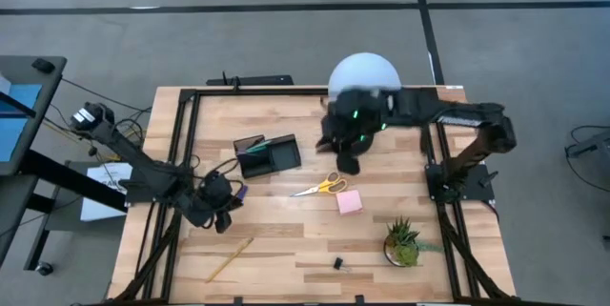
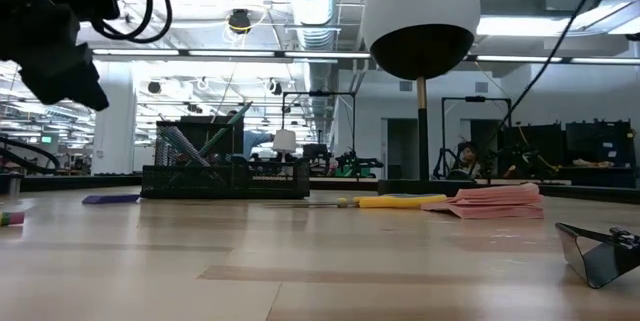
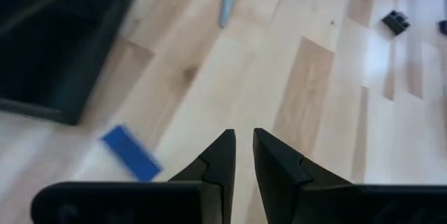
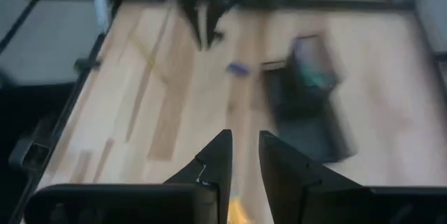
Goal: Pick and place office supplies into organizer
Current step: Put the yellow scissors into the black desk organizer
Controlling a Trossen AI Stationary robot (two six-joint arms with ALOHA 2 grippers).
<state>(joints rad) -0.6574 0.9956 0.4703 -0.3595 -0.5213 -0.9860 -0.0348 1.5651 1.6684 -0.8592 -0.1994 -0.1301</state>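
Both hands nearly shut, empty: left hand [image 3: 243, 155] nr blue piece [image 3: 130, 153], right hand [image 4: 244, 158] above table

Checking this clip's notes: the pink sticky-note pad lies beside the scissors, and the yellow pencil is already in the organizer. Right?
Not quite. The pencil still lies on the table, well away from the organizer, as the high view shows. The sticky-note pad does lie beside the scissors.

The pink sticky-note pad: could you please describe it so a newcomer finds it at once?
On the wooden table, look between the black two-compartment organizer and the small green potted plant. The flat square pink sticky-note pad lies beside the yellow-handled scissors, the only pink item there.
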